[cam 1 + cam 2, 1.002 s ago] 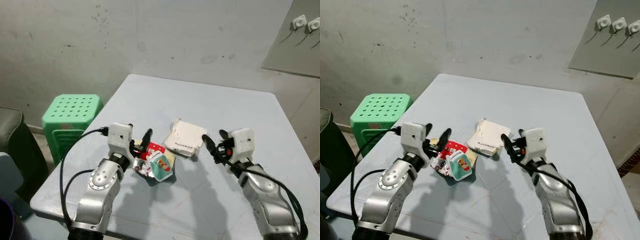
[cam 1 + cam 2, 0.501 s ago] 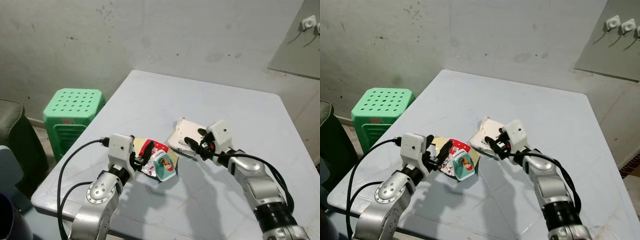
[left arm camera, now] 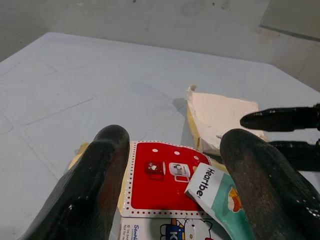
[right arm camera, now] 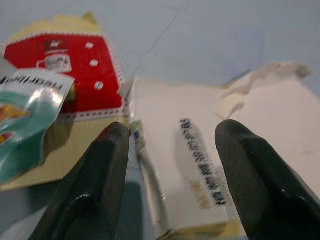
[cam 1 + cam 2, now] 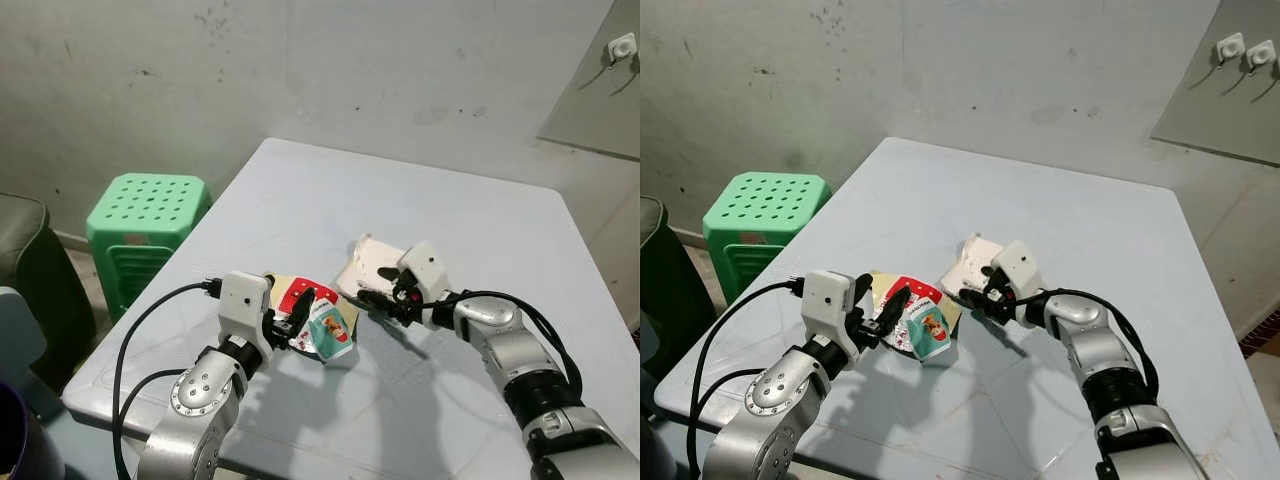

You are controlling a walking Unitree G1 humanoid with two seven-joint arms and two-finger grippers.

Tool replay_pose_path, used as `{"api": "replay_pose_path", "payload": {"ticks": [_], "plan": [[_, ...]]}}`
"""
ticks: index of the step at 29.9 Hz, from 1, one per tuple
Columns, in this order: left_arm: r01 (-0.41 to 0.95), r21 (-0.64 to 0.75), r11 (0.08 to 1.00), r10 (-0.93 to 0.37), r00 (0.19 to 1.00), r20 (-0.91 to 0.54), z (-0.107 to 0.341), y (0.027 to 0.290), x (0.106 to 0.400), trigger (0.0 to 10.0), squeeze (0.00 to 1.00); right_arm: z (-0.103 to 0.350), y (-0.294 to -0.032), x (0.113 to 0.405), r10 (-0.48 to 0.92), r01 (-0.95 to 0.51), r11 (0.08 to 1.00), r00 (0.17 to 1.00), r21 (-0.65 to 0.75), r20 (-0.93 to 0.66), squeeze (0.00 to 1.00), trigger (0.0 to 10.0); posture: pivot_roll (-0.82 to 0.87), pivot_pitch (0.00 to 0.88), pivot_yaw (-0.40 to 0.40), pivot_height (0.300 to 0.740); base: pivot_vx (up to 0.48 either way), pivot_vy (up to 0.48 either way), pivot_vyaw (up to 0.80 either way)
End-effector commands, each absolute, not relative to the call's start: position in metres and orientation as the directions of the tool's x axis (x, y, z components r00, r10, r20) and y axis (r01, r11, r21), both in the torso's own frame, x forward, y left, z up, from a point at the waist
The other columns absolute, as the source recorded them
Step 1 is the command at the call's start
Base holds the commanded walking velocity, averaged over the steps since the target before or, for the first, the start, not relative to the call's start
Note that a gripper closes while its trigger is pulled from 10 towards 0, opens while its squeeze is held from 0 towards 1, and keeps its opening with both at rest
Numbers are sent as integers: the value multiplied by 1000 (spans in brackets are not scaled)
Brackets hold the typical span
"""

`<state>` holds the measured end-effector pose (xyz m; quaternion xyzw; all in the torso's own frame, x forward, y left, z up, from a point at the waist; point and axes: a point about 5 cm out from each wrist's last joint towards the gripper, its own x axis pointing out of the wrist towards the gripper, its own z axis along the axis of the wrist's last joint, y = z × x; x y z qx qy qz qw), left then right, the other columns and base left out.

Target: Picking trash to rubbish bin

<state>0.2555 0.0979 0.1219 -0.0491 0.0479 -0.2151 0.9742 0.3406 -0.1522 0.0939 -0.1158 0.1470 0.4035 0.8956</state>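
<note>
Left eye view: pale blue bench [image 5: 470, 220] against a stained grey wall [image 5: 300, 70]. Near the front, a red card [image 5: 303, 296] with a teal packet [image 5: 330, 332] lying partly over it. Just beside these, toward the right, a flat white box [image 5: 372, 272]. Left pincer [image 5: 290, 322] low at the near edge of the red card, fingers apart. Right pincer [image 5: 378, 296] at the near edge of the white box, fingers spread, nothing gripped. Green stool [image 5: 148, 215] on the floor at the bench's left. Dark seat [image 5: 25, 260] at the far left edge.

Right eye view: same layout. Wall sockets [image 5: 1245, 50] on a grey panel, upper right.

Left wrist view: two black fingers [image 3: 92, 185] wide apart, straddling the red card and teal packet without closing on either. White box beyond, with the other arm's fingertips [image 3: 280, 119] reaching over its edge.

Right wrist view: fingers [image 4: 250, 165] open on either side of the white box's printed edge, close to it; contact cannot be told. Red card and teal packet beside the box.
</note>
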Motion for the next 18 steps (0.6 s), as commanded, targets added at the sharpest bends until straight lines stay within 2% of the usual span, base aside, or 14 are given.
{"api": "replay_pose_path", "payload": {"ticks": [1, 6, 12, 17, 18], "plan": [[423, -124, 898, -433, 899, -67, 125, 94, 254, 10000, 0, 91, -150, 341, 696, -771, 631, 609, -79, -380, 0, 10000, 57, 0, -102, 740, 0, 0, 0], [424, -124, 897, -434, 899, -67, 126, 93, 254, 10000, 0, 81, -146, 340, 684, -757, 651, 615, -50, -392, 0, 10000, 62, 0, -99, 740, 0, 0, 0], [425, -130, 896, -435, 898, -67, 127, 93, 254, 10000, 0, 78, -140, 344, 634, -686, 726, 695, -48, -339, 0, 10000, 65, 0, -93, 740, 0, 0, 0], [427, -128, 895, -437, 897, -66, 128, 93, 254, 10000, 0, 73, -138, 344, 609, -647, 763, 716, 3, -341, 0, 10000, 63, 0, -89, 740, 0, 0, 0], [427, -128, 895, -437, 897, -65, 128, 93, 254, 10000, 0, 73, -138, 344, 600, -639, 769, 726, -6, -337, 0, 2275, 64, 0, -90, 740, 0, 0, 0]]}}
